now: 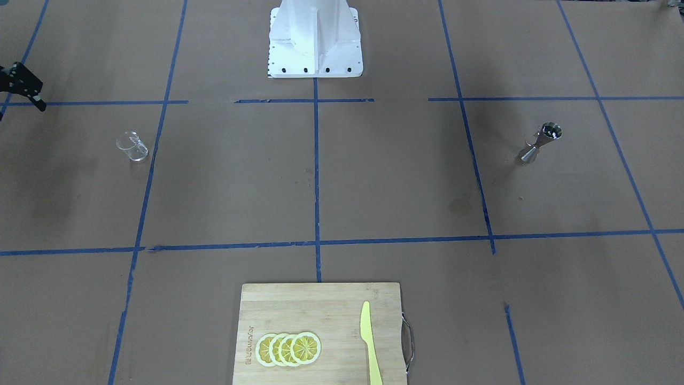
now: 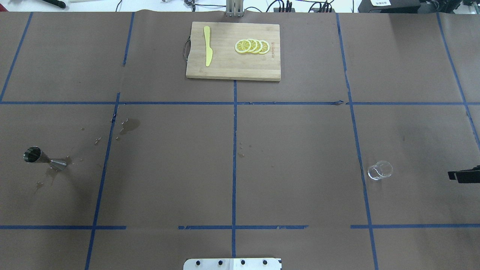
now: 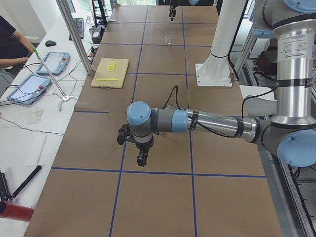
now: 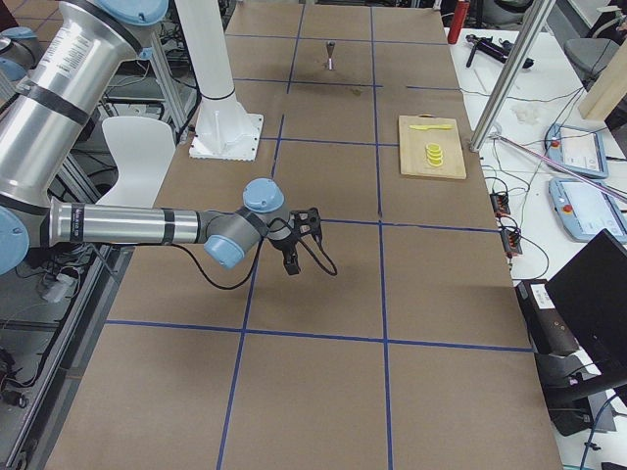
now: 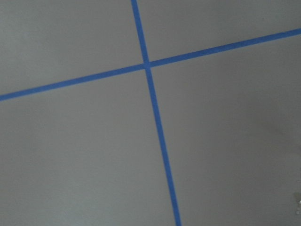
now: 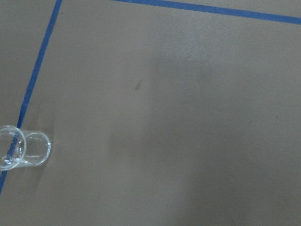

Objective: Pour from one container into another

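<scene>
The clear glass tumbler [image 2: 380, 170] stands upright on the brown table, on my right side; it also shows as the tumbler [image 1: 132, 146] and at the lower left of the right wrist view as the tumbler [image 6: 23, 153]. The steel jigger [image 2: 43, 157] stands upright far to my left, seen again as the jigger [image 1: 541, 141]. My right gripper [image 2: 456, 175] hovers at the table's right edge, beside the tumbler and apart from it, open and empty. My left gripper [image 3: 138, 153] hangs past the table's left end; I cannot tell whether it is open or shut.
A wooden cutting board [image 2: 225, 67] lies at the far middle edge with lemon slices [image 2: 252, 46] and a yellow knife [image 2: 207, 50] on it. Wet spots [image 2: 127, 126] mark the paper near the jigger. The white robot base [image 1: 314, 40] stands at the near middle.
</scene>
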Action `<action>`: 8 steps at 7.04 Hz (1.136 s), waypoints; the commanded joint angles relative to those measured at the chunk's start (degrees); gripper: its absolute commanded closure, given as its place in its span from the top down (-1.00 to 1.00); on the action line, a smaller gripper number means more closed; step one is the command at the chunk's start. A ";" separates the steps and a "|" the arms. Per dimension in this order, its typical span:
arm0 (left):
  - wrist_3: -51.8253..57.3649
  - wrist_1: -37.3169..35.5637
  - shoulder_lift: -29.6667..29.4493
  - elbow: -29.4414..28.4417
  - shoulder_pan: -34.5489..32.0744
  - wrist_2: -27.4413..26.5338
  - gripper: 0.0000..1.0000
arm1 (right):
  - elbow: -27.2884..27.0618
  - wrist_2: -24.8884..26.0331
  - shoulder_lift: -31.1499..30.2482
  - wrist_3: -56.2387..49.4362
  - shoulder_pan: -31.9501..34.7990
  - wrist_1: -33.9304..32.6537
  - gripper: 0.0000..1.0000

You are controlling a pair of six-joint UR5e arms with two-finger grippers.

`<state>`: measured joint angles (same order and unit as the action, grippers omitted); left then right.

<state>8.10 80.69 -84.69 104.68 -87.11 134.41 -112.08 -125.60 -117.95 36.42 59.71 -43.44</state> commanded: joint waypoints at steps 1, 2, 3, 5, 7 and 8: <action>-0.72 -1.59 0.13 1.22 0.81 -0.02 1.00 | 0.54 -7.73 3.07 -17.01 10.57 -13.45 1.00; -0.72 -1.24 1.18 1.31 0.72 -0.29 1.00 | 0.37 -7.65 5.51 -26.14 14.25 -22.65 1.00; -0.81 -1.23 1.28 1.22 0.72 -0.29 1.00 | 0.19 -7.64 10.15 -36.67 19.16 -35.45 1.00; -1.42 -0.88 0.93 -0.08 0.46 -0.11 1.00 | 1.07 -7.73 19.90 -51.93 26.39 -58.66 1.00; -1.16 -0.27 -1.53 -0.71 0.72 -2.81 1.00 | 1.33 -11.66 20.22 -52.77 29.67 -63.43 1.00; -0.81 -1.40 -4.41 -1.23 0.28 -7.36 1.00 | 1.94 -11.95 20.65 -52.60 30.19 -63.61 1.00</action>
<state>6.99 80.07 -86.45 104.05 -86.60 131.31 -110.73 -136.37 -97.84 -15.91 88.86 -105.67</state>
